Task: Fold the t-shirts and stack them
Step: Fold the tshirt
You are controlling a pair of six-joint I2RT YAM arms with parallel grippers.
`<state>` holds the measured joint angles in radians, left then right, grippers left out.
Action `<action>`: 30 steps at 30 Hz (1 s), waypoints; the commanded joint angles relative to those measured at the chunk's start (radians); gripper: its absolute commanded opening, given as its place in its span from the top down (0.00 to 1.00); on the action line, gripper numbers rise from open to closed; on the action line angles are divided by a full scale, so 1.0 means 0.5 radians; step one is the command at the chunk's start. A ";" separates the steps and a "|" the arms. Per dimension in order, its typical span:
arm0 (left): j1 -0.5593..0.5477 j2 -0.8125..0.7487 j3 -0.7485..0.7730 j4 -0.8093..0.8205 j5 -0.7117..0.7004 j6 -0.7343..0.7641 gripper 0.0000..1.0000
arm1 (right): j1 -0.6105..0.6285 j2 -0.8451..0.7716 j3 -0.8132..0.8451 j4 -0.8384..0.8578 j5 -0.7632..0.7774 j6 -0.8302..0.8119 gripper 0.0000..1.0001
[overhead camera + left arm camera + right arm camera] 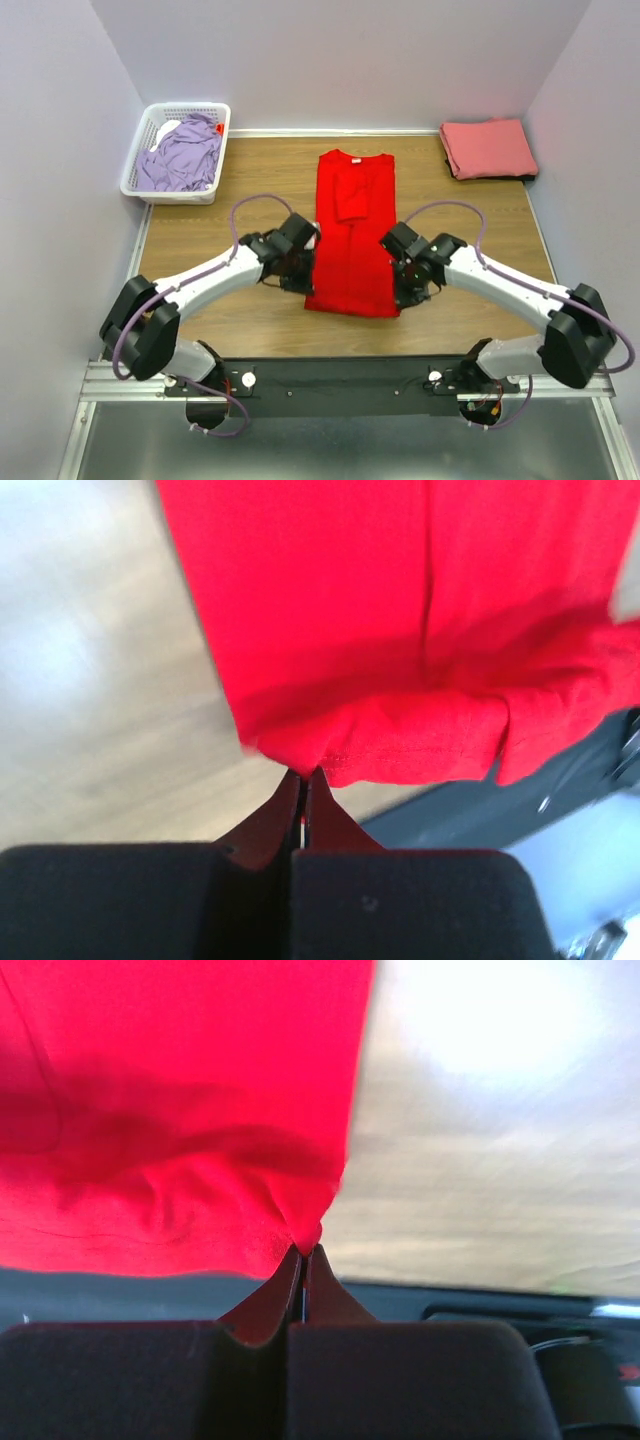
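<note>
left tool (303,777), right tool (303,1252) each clamped tight on red t-shirt (350,268) near-hem corners.

Red t-shirt (352,250) lies narrow-folded, salmon t-shirt (488,148) folded, lavender t-shirt (180,158) crumpled.

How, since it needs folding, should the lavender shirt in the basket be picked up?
Probably pinch a raised fold of the lavender shirt from straight above: it lies crumpled in the basket, whose walls block a sideways approach.
</note>
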<state>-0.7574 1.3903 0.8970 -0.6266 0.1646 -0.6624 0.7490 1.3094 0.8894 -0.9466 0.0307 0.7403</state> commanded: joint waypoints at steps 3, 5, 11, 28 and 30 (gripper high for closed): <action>0.226 0.274 0.322 0.127 -0.145 0.315 1.00 | -0.215 0.274 0.396 -0.077 0.598 -0.330 0.99; 0.251 0.394 0.402 0.234 -0.139 0.386 1.00 | -0.328 0.347 0.454 0.012 0.653 -0.440 0.99; 0.337 0.695 0.626 0.345 -0.170 0.518 1.00 | -0.516 0.556 0.611 0.276 0.739 -0.683 0.99; 0.426 0.944 0.814 0.572 -0.311 0.490 1.00 | -0.636 0.986 0.924 0.592 0.696 -0.858 0.99; 0.432 0.971 0.811 0.593 -0.369 0.481 1.00 | -0.642 1.007 0.927 0.617 0.696 -0.861 0.99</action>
<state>-0.5579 1.8454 1.2926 -0.3660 0.0586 -0.4294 0.4458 1.7756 1.3243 -0.6788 0.3328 0.3355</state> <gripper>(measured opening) 0.011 0.012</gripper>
